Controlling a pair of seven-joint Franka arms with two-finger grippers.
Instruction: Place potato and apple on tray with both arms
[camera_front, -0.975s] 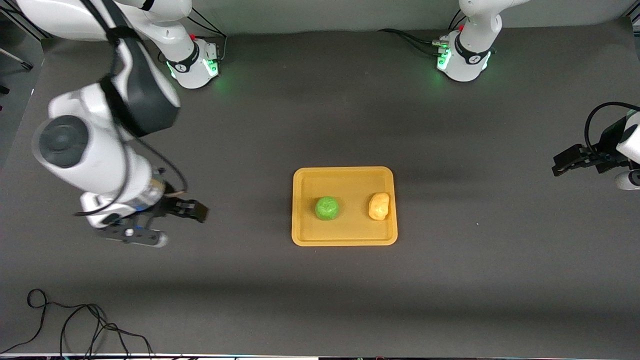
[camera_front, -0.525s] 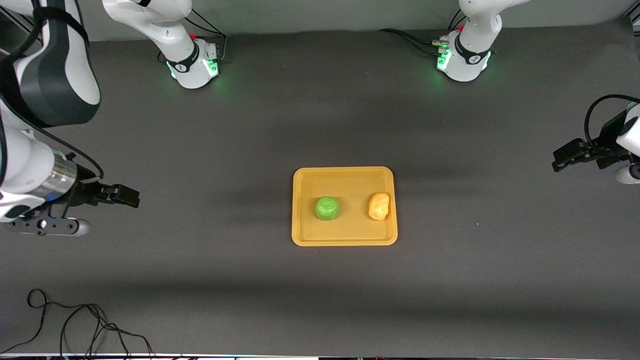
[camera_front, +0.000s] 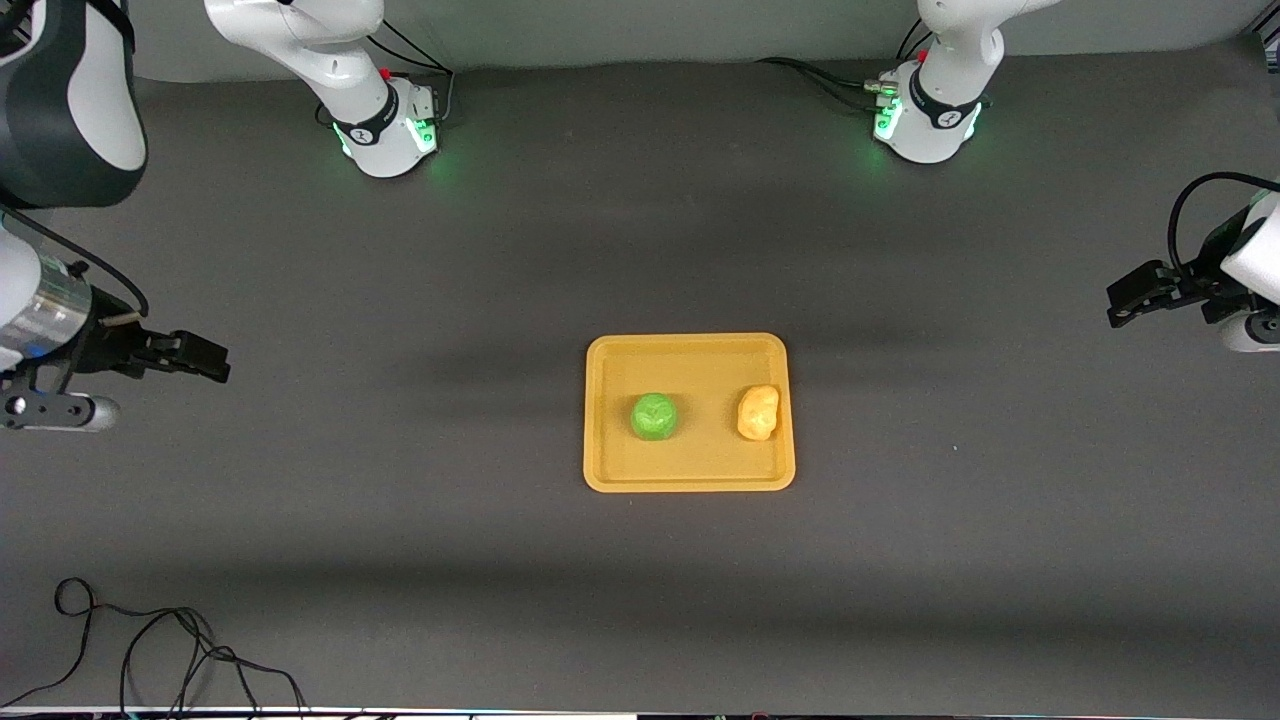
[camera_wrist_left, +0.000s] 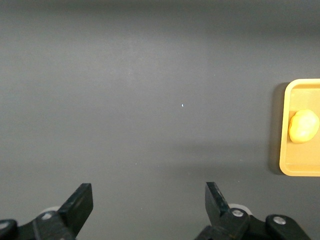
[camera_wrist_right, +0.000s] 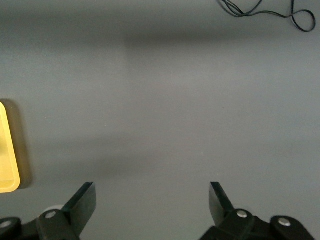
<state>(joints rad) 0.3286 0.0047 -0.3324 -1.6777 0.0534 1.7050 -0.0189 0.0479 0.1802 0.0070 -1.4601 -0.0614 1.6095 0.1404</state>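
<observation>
Yellow tray (camera_front: 690, 352) holds apple (camera_front: 655, 416) and potato (camera_front: 758, 412); task looks complete. Left gripper (camera_front: 1128, 298) and right gripper (camera_front: 205, 358) empty, fingers apart, parked over table ends.

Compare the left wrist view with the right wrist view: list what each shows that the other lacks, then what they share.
Only the left wrist view shows the potato lying on the tray, and the open left hand over bare table toward the left arm's end. Only the right wrist view shows a coil of black cable on the table, and the open right hand over the right arm's end. Both show a part of the tray at the picture's edge, with dark table between it and the hand. Neither shows the apple.
</observation>
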